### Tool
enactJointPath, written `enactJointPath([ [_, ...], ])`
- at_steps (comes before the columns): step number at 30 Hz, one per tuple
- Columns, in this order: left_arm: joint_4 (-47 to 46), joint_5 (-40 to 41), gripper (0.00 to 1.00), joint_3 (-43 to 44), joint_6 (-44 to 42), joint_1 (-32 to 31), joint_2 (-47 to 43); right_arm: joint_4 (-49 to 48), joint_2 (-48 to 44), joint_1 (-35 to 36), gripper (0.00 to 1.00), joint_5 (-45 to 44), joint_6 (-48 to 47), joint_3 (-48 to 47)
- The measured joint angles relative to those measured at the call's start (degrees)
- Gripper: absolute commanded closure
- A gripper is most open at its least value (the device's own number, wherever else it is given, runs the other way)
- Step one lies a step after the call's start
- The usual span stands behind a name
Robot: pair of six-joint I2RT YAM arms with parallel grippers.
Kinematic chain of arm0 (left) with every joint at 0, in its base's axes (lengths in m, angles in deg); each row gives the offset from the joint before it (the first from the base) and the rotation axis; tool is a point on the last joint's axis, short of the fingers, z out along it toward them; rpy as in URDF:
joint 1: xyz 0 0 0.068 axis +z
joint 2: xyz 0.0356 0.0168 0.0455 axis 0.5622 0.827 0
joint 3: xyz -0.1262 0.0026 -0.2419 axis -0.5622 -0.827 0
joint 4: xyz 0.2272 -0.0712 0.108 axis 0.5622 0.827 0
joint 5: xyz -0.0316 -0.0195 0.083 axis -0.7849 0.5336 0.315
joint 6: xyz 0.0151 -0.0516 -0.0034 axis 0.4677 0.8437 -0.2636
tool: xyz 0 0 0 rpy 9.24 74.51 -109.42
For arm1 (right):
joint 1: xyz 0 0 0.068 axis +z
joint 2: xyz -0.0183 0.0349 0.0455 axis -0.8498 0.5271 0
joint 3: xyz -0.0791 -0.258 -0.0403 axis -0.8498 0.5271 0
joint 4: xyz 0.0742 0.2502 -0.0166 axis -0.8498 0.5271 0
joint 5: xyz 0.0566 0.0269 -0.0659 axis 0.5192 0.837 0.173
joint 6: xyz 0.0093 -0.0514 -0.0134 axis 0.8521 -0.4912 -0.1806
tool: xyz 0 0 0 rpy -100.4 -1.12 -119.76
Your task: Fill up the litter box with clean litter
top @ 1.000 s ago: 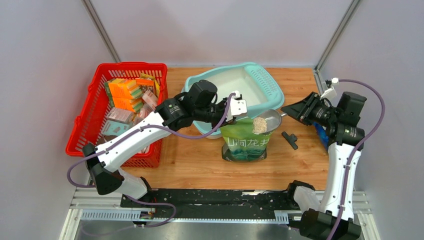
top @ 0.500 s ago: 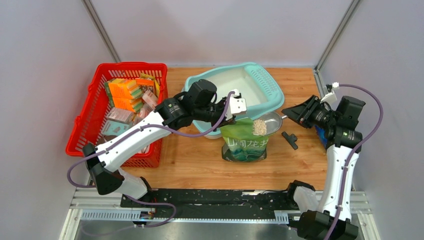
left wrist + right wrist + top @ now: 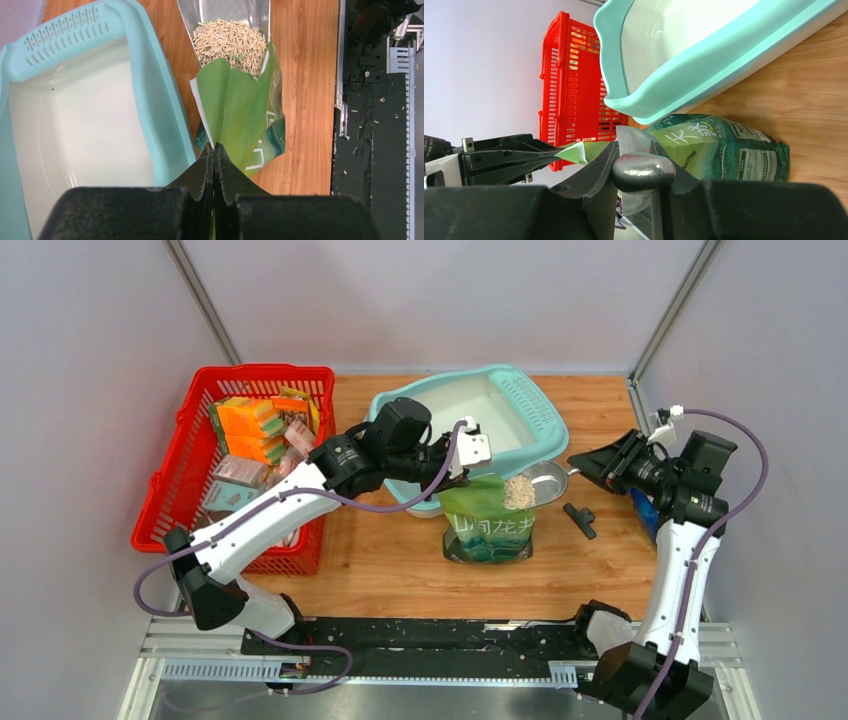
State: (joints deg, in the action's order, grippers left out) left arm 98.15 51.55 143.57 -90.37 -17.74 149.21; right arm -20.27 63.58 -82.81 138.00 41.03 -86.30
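Litter point(image 3: 230, 42) heaps the scoop point(image 3: 545, 478) gripped by the right hand point(image 3: 639, 172), seemingly over the green bag point(image 3: 240, 110) pinched by the left hand point(image 3: 214, 155).

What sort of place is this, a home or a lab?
Probably a lab test booth: plain grey walls around a wooden table, two robot arms bolted to a metal rail at its edge.

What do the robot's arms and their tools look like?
Both the left arm and the right arm have white links, black joints and black bases. A purple cable loops loosely along each one up to the wrist. The left tool and the right tool are black, each with two fingers tapering to a narrow tip.
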Motion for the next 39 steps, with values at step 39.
enactJointPath([
  [39, 1.99, 4.42, 1.00, 0.15, 2.25, 5.16, -1.27, -26.10, 26.38, 5.75, 1.00, 3.61, 19.41, -1.97],
])
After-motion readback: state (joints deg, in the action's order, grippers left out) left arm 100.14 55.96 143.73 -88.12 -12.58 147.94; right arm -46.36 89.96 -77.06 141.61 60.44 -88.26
